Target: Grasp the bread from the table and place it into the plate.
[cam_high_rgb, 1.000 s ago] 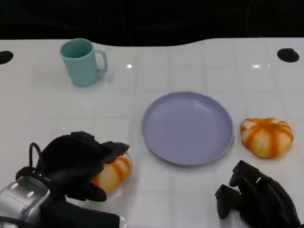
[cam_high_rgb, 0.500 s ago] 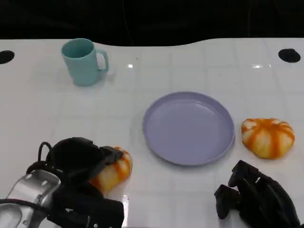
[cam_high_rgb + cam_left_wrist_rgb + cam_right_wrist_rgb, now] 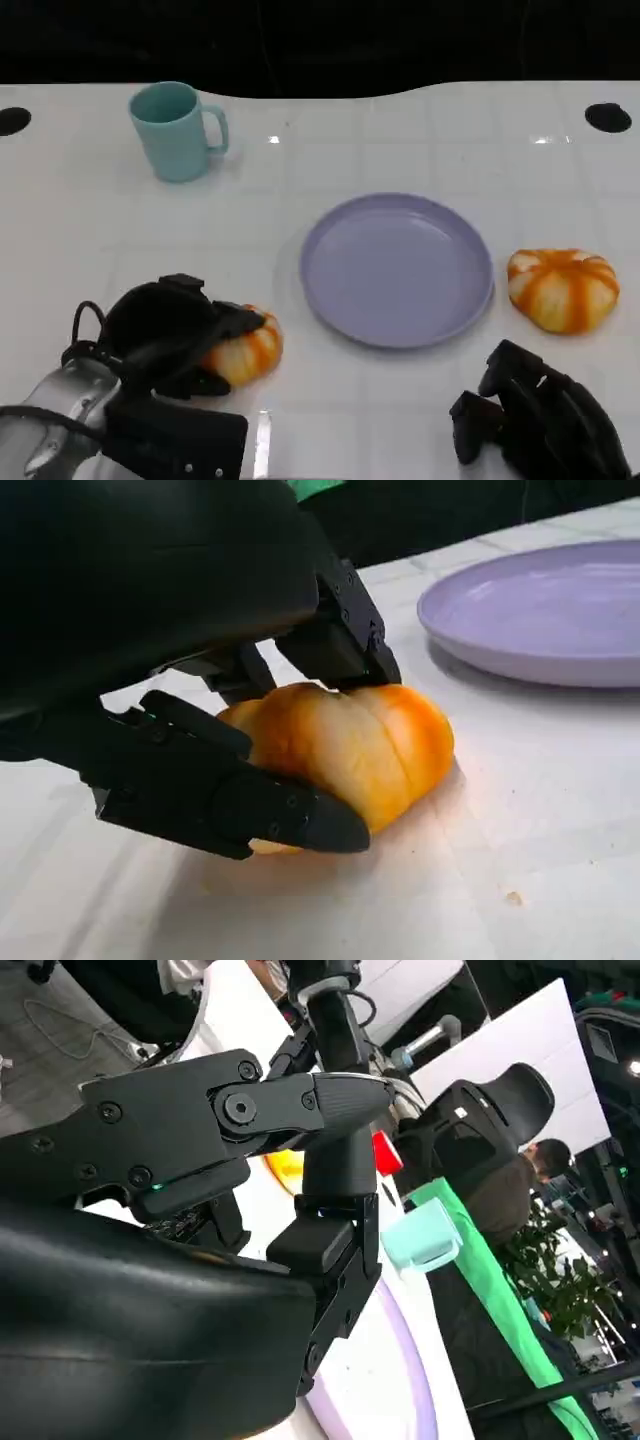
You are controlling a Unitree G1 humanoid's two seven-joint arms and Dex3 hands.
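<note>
An orange-and-cream bread roll (image 3: 245, 352) lies on the white table at the lower left, with my left hand (image 3: 165, 335) closed around it. In the left wrist view the black fingers (image 3: 230, 800) wrap the bread roll (image 3: 345, 745) from both sides while it rests on the table. The lilac plate (image 3: 396, 268) sits in the middle, to the right of this roll, and shows as plate (image 3: 540, 620) in the left wrist view. A second bread roll (image 3: 561, 288) lies right of the plate. My right hand (image 3: 535, 420) rests low at the lower right with its fingers curled, holding nothing.
A teal mug (image 3: 176, 130) stands at the back left. Two dark holes (image 3: 607, 117) mark the table's far corners. The right wrist view shows the mug (image 3: 425, 1235), a green cloth and a person seated in the background.
My left hand has shifted slightly over the bread roll and its fingers have closed tighter around it. The right hand has stayed put.
</note>
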